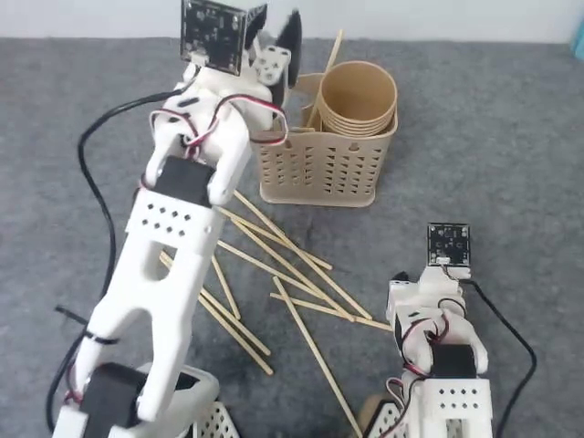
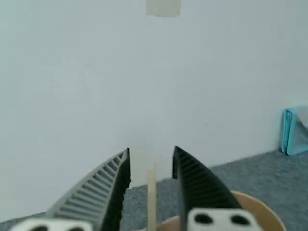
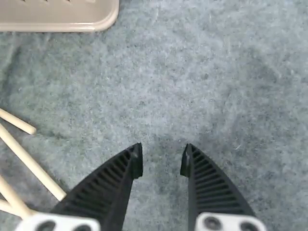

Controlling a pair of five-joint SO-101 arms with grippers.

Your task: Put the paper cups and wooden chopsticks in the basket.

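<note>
A beige slotted basket (image 1: 319, 169) stands at the back of the grey carpet. Inside it sit a stack of paper cups (image 1: 358, 96) and a few wooden chopsticks (image 1: 327, 68) leaning upright. Several more chopsticks (image 1: 283, 265) lie scattered on the carpet in front of the basket. My left gripper (image 1: 274, 41) hangs over the basket's left end, open; one upright chopstick (image 2: 152, 192) shows between its fingers without touching them, beside a cup rim (image 2: 257, 207). My right gripper (image 3: 161, 159) is open and holds nothing, low over bare carpet in front of the basket's base (image 3: 57, 19).
The left arm's long white body (image 1: 173, 265) stretches over part of the chopstick pile. The right arm (image 1: 443, 338) sits at the front right. A pale wall rises behind the table, with a blue object (image 2: 294, 131) on the carpet near it. Loose chopstick ends (image 3: 24, 154) lie near the right gripper.
</note>
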